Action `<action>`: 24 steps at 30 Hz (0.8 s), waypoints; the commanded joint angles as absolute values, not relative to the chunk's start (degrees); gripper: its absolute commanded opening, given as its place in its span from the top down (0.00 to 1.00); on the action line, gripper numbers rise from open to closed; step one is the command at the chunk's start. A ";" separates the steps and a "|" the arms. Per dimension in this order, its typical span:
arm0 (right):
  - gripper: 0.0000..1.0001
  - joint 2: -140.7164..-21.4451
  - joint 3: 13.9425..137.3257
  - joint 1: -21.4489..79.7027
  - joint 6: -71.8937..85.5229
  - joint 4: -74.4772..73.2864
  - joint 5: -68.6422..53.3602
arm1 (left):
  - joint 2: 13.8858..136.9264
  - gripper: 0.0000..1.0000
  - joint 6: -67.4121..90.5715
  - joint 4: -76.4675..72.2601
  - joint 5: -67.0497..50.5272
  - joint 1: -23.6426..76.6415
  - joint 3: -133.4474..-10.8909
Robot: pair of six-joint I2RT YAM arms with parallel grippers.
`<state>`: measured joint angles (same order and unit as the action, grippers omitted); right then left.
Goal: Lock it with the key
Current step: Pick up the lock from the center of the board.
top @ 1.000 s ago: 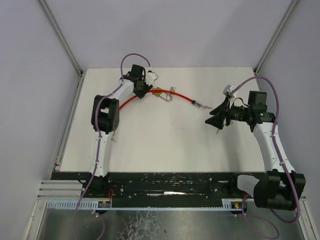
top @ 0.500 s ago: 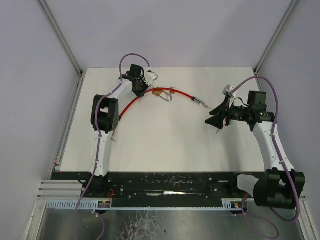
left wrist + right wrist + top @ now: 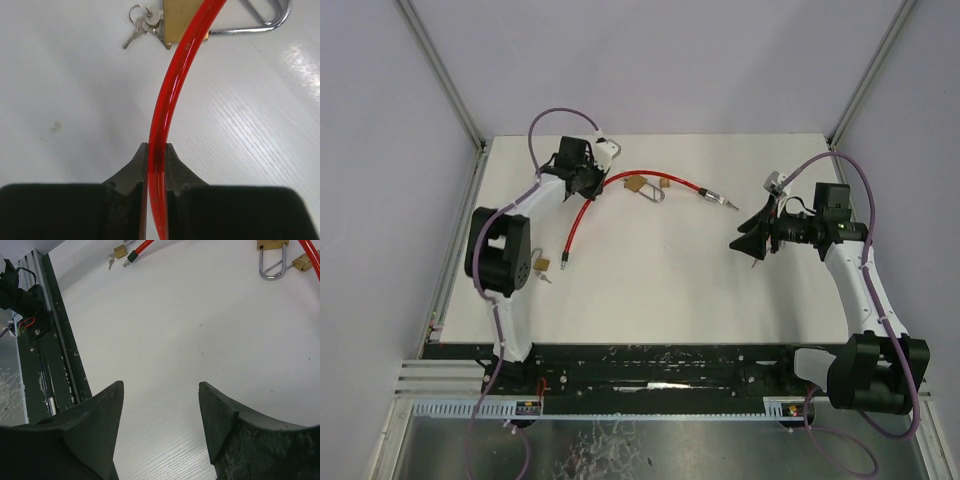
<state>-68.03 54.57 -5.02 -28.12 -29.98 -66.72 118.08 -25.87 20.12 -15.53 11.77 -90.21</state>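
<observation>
My left gripper is shut on a red cable at the table's back left. In the left wrist view the cable runs up from between the fingertips and over a brass padlock with a closed steel shackle. A small bunch of keys lies beside it. The padlock lies under the cable's arc in the top view. My right gripper is open and empty, right of centre; it also shows in the right wrist view.
A second small brass padlock lies by the cable. The cable's metal tip points towards my right gripper. Its black-capped end lies near a small padlock with keys beside the left arm. Walls enclose the table.
My left arm has swung left and pulled the red cable with it. The cable's arc and metal tip have shifted left and back. The right arm has hardly moved.
</observation>
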 commanded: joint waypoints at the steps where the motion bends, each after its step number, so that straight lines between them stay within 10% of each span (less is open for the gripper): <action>1: 0.32 -68.26 57.04 -4.65 -29.36 -30.91 -68.47 | 106.46 1.00 -19.84 3.62 -15.01 14.39 -80.56; 12: 0.31 -68.09 55.47 -4.66 -27.50 -27.29 -70.38 | 85.92 1.00 -15.71 -9.49 -12.14 22.95 -63.15; 24: 0.00 -77.06 64.85 -4.28 -39.61 -20.63 -70.51 | 76.02 1.00 -6.68 -12.52 -14.32 27.03 -58.51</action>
